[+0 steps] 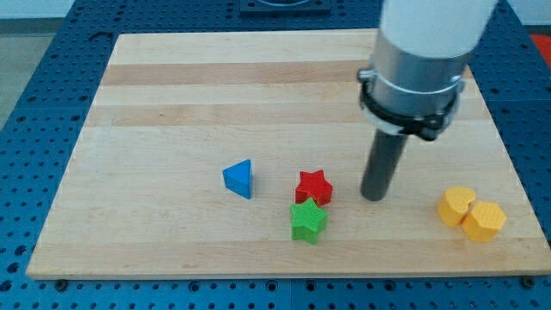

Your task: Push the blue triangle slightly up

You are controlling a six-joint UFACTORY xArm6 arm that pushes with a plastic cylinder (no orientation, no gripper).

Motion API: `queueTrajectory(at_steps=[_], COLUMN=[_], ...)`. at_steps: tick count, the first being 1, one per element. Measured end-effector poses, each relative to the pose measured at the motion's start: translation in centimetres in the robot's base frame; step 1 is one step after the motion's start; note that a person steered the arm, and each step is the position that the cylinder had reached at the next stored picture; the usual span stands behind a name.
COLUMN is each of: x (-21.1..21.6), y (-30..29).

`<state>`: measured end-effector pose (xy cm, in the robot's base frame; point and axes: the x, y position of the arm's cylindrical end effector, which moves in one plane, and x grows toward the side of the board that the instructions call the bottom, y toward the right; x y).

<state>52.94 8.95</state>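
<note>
Near the view's bottom edge of the desk (pixel 172 250), a green star (pixel 308 220), and well off to the view's right a yellow hexagon (pixel 484 220) touching a second yellow block (pixel 455 205) of rounder shape. Just above the green star and touching it, a red star (pixel 313 187).

Level with the red star, to its right and clear of it, my tip (pixel 373 197), down at the desk. No fingers on this arm, only a bare rod: nothing to open or close, nothing held, no block touched.

To the left of the two stars and apart from them, the blue triangle (pixel 239 178), the piece to be moved, in the lower middle of the desk.

Probably best to reach it from below:
- Swing round under the green star, or over the red one and down the triangle's far left side, so as not to drag either star along.
- Settle beneath the triangle's middle, not under a corner, since an off-centre push likely spins it.
- Nudge briefly toward the view's top and stop early: only a slight shift is wanted.

Above the triangle, open pale wood in long glued strips, smooth, likely easy for sliding.

Beyond the desk's edges, a blue perforated surface (pixel 34 86) on every side; at the top right, the arm's white and grey body (pixel 413 69).
</note>
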Motion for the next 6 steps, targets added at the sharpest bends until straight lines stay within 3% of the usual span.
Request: queueTrajectory(at_steps=[1, 4, 5, 6], x=[1.1, 0.1, -7.2, -12.2], y=[-4.3, -1.9, -1.3, -6.3])
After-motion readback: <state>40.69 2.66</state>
